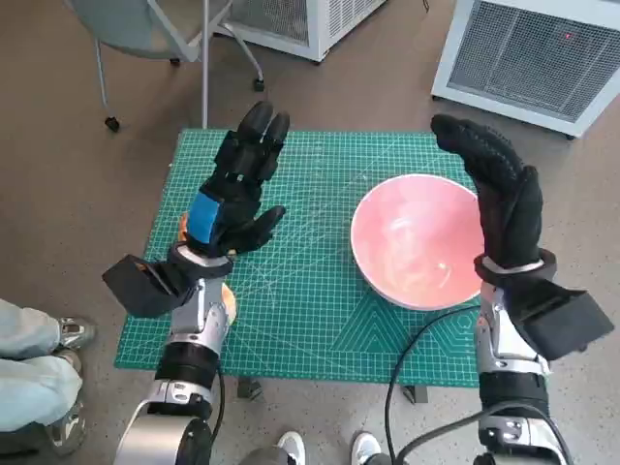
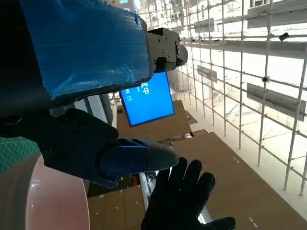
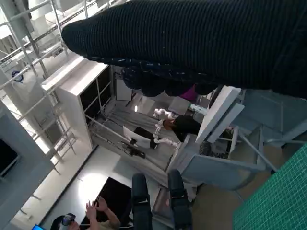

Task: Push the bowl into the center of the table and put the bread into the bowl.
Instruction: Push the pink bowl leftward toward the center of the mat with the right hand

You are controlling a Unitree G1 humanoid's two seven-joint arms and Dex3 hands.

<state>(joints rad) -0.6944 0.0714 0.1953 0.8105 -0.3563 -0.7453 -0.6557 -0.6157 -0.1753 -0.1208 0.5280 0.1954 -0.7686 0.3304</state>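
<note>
The pink bowl (image 1: 418,239) stands on the right half of the green cutting mat (image 1: 310,194); its rim (image 2: 43,201) also shows in the left wrist view. My right hand (image 1: 499,189) in the black glove is raised just beside the bowl's right side, fingers stretched out, holding nothing. My left hand (image 1: 237,189) with the blue tape hovers over the mat's left part, fingers extended and empty. An orange-brown piece of bread (image 1: 182,225) peeks out from under the left hand and wrist, mostly hidden. The left wrist view also catches the gloved right hand (image 2: 184,201).
A chair on castors (image 1: 145,29) stands beyond the table's far left corner. White cabinets (image 1: 542,53) stand at the far right. A person's legs and shoes (image 1: 39,358) are at the left of the table. A black cable (image 1: 417,339) runs up my right forearm.
</note>
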